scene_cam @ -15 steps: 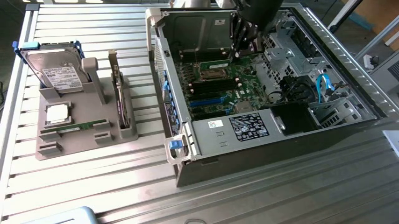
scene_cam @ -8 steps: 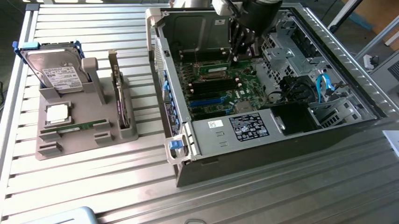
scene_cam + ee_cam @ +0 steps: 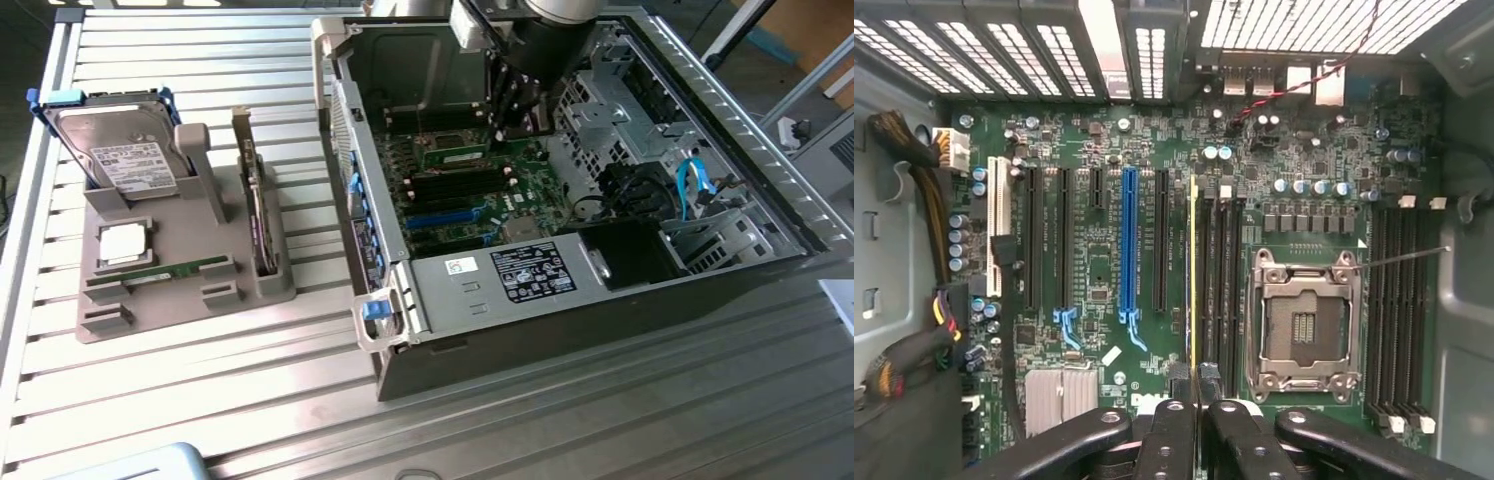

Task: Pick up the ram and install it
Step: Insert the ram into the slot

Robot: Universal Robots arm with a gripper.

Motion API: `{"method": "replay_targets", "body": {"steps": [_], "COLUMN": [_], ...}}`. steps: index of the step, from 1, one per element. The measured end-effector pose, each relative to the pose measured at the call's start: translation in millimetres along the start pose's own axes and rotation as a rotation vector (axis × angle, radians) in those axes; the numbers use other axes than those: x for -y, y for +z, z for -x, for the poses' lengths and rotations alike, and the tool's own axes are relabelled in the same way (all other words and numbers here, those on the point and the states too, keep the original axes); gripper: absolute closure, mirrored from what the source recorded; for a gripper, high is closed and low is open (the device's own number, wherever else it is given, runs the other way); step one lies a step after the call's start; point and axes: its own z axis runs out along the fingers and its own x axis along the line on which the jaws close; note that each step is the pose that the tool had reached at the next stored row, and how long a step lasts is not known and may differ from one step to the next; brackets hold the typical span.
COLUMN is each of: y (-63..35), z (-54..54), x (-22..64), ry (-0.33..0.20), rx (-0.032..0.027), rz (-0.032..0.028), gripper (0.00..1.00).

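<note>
The ram (image 3: 1194, 280) shows edge-on in the wrist view as a thin yellow-green line running out from between my fingertips. It stands over the black memory slots (image 3: 1222, 290) beside the empty processor socket (image 3: 1304, 325). I cannot tell whether it sits in a slot. My gripper (image 3: 1196, 410) is shut on it. In the exterior view the gripper (image 3: 518, 125) reaches down into the open computer case (image 3: 747, 180), with the green ram (image 3: 467, 154) just below it on the motherboard (image 3: 467, 200).
A grey fixture (image 3: 160, 290) on the slatted table at the exterior view's left holds a hard drive (image 3: 120, 150), a silver processor chip (image 3: 123, 243), a taller green card with a bracket (image 3: 254, 200) and another thin green stick (image 3: 180, 270). Case walls and cables (image 3: 914, 340) surround the gripper.
</note>
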Motion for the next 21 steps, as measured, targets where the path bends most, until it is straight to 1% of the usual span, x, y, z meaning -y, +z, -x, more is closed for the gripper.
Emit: {"method": "replay_targets", "body": {"steps": [4, 5, 7, 8, 16, 21], "y": [7.5, 11.2, 14.7, 18.5, 33.2, 34.6], "z": [-0.3, -0.4, -0.5, -0.7, -1.1, -1.2], "x": [0.1, 0.1, 0.2, 0.2, 0.4, 0.4], "ry": [0.0, 0.0, 0.0, 0.0, 0.0, 0.0], "rx": [-0.0001, 0.0, -0.0002, -0.0001, 0.0, 0.0], "rz": [0.0, 0.0, 0.0001, 0.0, 0.0, 0.0], "gripper": [0.88, 0.88, 0.88, 0.88, 0.88, 0.88]}}
